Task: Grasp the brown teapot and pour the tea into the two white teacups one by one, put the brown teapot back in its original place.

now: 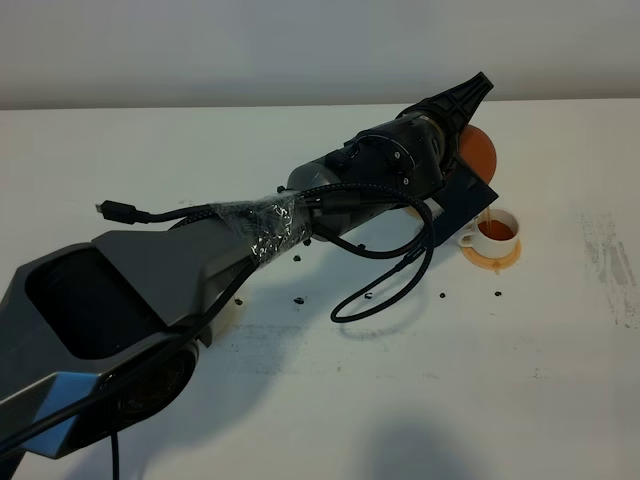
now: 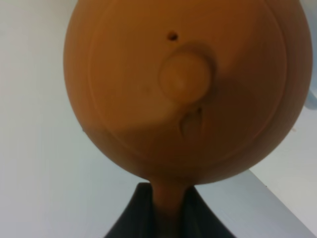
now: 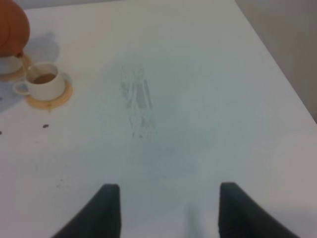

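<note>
Two pincers are in view. The left pincer (image 2: 168,218) is clenched on the loop handle (image 2: 168,191) of the brown teapot (image 1: 478,152), the handle passing between its dark fingers (image 2: 132,223); the pot hangs directly ahead of the fingertips, clear of the white table (image 1: 420,380) and tipped spout-down. The lid (image 2: 148,99) faces the left wrist camera and sits in place, with its knob (image 2: 185,77) and a small vent hole (image 2: 172,35) plainly visible. Below and just ahead of the left pincer, a white teacup (image 1: 497,229) stands on an orange coaster (image 1: 492,258); the cup holds brown tea, and a thin stream (image 1: 487,213) runs from the spout down into it. A second cup (image 3: 7,63) on a second coaster (image 3: 16,75) shows only in part, just beside the first and under the pot. The right pincer (image 3: 168,208) is released, jaws spread wide above bare table, well apart from the teapot and both cups, which lie ahead of it and off to one side. Dark specks (image 1: 300,300) dot the table beneath the left arm (image 1: 200,260).
</note>
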`<state>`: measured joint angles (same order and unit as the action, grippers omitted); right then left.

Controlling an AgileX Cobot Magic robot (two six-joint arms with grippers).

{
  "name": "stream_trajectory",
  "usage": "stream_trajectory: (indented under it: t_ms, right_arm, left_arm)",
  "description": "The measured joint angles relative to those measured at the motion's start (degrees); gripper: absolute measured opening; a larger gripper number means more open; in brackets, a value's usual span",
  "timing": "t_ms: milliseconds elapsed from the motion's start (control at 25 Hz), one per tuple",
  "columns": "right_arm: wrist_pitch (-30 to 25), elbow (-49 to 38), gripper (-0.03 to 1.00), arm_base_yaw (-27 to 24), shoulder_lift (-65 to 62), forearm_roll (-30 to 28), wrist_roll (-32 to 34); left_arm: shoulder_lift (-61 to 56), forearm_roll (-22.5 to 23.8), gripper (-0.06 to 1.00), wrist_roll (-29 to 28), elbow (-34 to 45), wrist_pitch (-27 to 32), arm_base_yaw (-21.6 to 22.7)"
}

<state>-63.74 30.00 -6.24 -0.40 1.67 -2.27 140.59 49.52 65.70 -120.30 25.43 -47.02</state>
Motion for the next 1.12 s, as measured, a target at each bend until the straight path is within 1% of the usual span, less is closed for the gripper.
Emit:
stream_trajectory:
  t_ms: [200, 520, 1120]
  right_arm:
    - [0.0, 0.0, 0.44, 0.0, 0.0, 0.0, 0.0]
    - [0.0, 0.0, 0.44, 0.0, 0.0, 0.0, 0.0]
    - [0.0, 0.0, 0.44, 0.0, 0.0, 0.0, 0.0]
  left_arm:
    - [0.0, 1.0, 0.08, 0.1, 0.0, -0.3, 0.0]
    - [0.0, 1.0, 0.08, 3.6, 0.0, -0.6, 0.0]
    - [0.0, 1.1, 0.08, 3.9, 0.0, -1.5, 0.0]
